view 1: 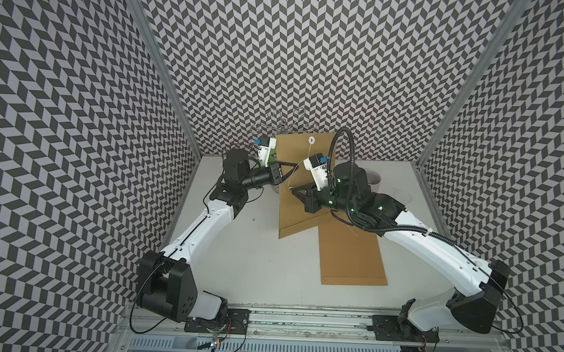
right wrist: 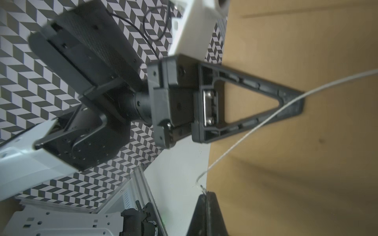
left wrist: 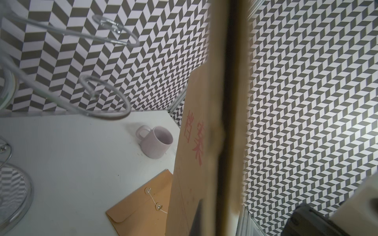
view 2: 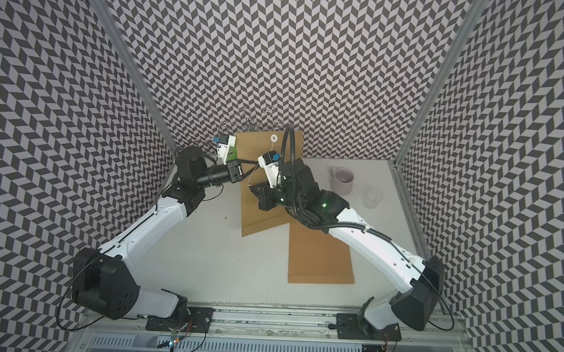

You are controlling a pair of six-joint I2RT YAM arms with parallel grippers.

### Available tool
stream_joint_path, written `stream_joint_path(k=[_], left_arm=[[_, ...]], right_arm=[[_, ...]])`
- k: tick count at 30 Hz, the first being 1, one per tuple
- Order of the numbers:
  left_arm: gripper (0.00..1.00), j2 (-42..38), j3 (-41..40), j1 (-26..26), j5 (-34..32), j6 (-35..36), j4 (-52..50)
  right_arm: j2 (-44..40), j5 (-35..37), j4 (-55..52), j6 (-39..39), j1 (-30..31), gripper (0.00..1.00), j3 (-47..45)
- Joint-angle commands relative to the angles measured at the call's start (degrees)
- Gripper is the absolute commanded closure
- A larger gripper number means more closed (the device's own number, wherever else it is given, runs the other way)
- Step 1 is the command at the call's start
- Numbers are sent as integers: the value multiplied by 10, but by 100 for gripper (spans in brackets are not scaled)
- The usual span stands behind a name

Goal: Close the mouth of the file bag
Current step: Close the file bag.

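Note:
The brown file bag (view 1: 292,213) is lifted at its far end, and its near corner is up off the table too. Its white button (view 1: 311,140) sits near the raised top edge. My left gripper (view 1: 297,164) is shut on the bag's left side, and the bag (left wrist: 190,163) shows edge-on in the left wrist view. A thin white string (right wrist: 245,139) runs from the button across the bag to my right gripper (right wrist: 206,196), which is shut on the string's end. In both top views that right gripper (view 2: 250,187) sits over the bag's middle, below the left one.
A second brown file bag (view 1: 352,251) lies flat on the white table (view 1: 244,263), partly under the first. A pale mug (view 2: 342,181) and a clear glass cup (view 2: 373,197) stand at the back right. A wire rack (view 1: 286,121) stands at the back wall.

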Motion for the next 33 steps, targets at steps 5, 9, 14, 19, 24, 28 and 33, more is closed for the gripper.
stream_joint_path(k=[5, 9, 14, 19, 24, 28, 33], left_arm=[[100, -21, 30, 1, 13, 11, -12], [100, -22, 34, 2, 20, 9, -11], [100, -27, 36, 3, 23, 6, -6], [100, -27, 42, 7, 24, 6, -6], [100, -25, 46, 8, 25, 6, -7], [100, -27, 52, 10, 28, 6, -9], [100, -28, 61, 12, 31, 4, -10]], right_arm=[[-22, -32, 56, 28, -25, 100, -42], [-24, -38, 47, 26, -36, 100, -49], [-34, -50, 51, 34, -57, 100, -72], [-35, -48, 51, 37, -63, 100, -83], [-39, -46, 51, 38, -72, 100, -87], [-39, -42, 46, 38, -76, 100, -90], [-45, -36, 49, 40, -89, 100, -106]])
